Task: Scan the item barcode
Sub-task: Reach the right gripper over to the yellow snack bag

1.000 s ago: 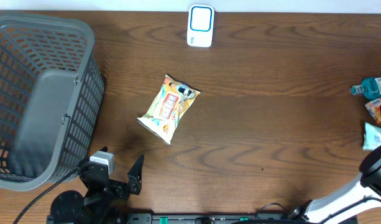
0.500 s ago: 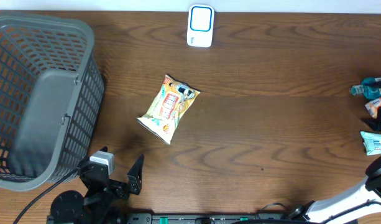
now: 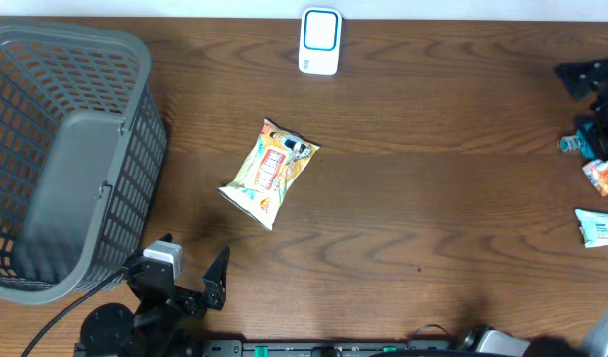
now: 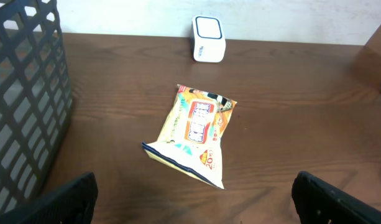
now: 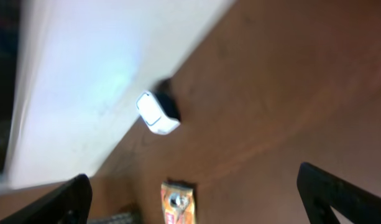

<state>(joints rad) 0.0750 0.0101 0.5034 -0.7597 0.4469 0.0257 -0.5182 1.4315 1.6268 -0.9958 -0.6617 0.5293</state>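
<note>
I take the white scanner, at the far edge of the table, as my reference. Far to the left of it, and nearer to the robot, stands the gray basket. The left end effector hangs at the near edge, left of the scanner and well apart from it, its fingers spread wide with nothing between them. The snack bag lies flat on the table, a little left of the scanner and in front of it, not touching it, printed side up. Far to the right of the scanner is the right end effector, also spread wide and empty. Close by it, at the right edge, a teal bottle, a small orange packet and a white packet lie near each other.
</note>
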